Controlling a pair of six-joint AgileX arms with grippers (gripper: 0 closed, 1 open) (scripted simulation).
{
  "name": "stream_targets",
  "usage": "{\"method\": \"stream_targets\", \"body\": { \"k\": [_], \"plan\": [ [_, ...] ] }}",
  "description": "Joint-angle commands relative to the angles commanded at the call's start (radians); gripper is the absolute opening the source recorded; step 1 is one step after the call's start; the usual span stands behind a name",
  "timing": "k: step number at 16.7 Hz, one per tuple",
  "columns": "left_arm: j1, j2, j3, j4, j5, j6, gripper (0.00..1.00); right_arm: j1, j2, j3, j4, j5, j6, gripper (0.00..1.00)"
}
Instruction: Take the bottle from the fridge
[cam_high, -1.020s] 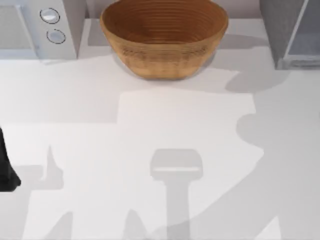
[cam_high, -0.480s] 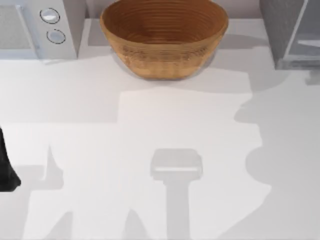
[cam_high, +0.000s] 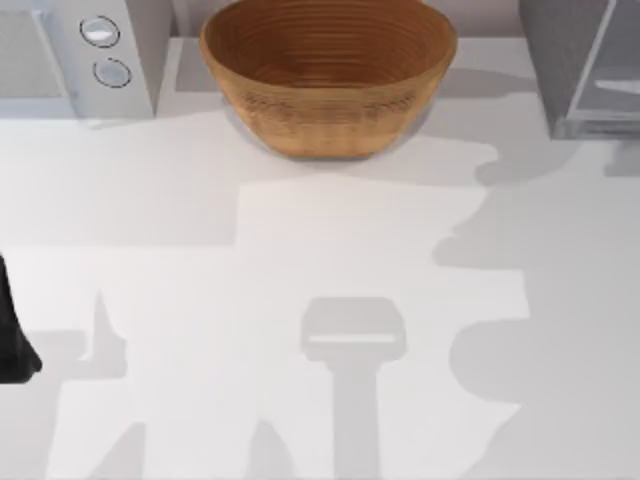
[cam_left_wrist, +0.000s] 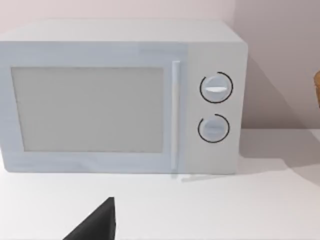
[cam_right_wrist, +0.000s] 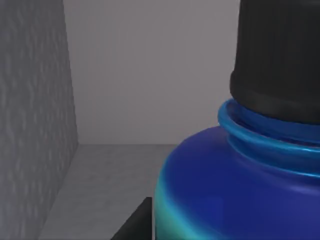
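Small blue bottle (cam_right_wrist: 225, 185) with round black cap and teal lower body standing upright and very close before the right wrist camera, inside the grey box-shaped fridge (cam_high: 580, 65) with the pale bluish glass-like panel. Grey speckled inner side wall, plain grey back wall and pale grey floor of the fridge around it in that view. Black cap at the upper edge, a bright blue ring just beneath it, rounded blue shoulder below, teal showing low on the body.

A dark sliver of the right hand (cam_right_wrist: 134, 225) just beside the bottle's lower body, at the frame's bottom edge; touching or apart, cannot tell. Spread or pressed together, likewise cannot tell.

From the top view: fridge at the far right corner of the white table (cam_high: 320, 260), large brown woven bowl (cam_high: 328, 72) at the far middle, white box with two round silver knobs (cam_high: 75, 55) at the far left corner. Broad arm shadows across the table's right half.

Left arm parked at the table's left edge, seen as a dark shape (cam_high: 12, 330) in the top view. One black finger (cam_left_wrist: 97, 225) low in the left wrist view, facing the white box across bare table; hand's state not to be told there either.
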Motion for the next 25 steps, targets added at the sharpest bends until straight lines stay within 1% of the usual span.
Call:
{"method": "stream_targets", "body": {
  "k": [4,12,16,20,25],
  "plan": [
    [0.0,0.0,0.0,0.0,0.0,0.0,1.0,0.04,-0.316,-0.131,-0.173,0.036,-0.006,0.0],
    [0.0,0.0,0.0,0.0,0.0,0.0,1.0,0.148,-1.235,-0.48,-0.636,0.133,-0.013,0.0],
    [0.0,0.0,0.0,0.0,0.0,0.0,1.0,0.199,-1.583,-0.64,-0.848,0.177,-0.013,0.0],
    [0.0,0.0,0.0,0.0,0.0,0.0,1.0,0.232,-1.763,-0.744,-0.986,0.205,-0.012,0.0],
    [0.0,0.0,0.0,0.0,0.0,0.0,1.0,0.237,-1.79,-0.761,-1.008,0.21,-0.012,0.0]
  ]
}}
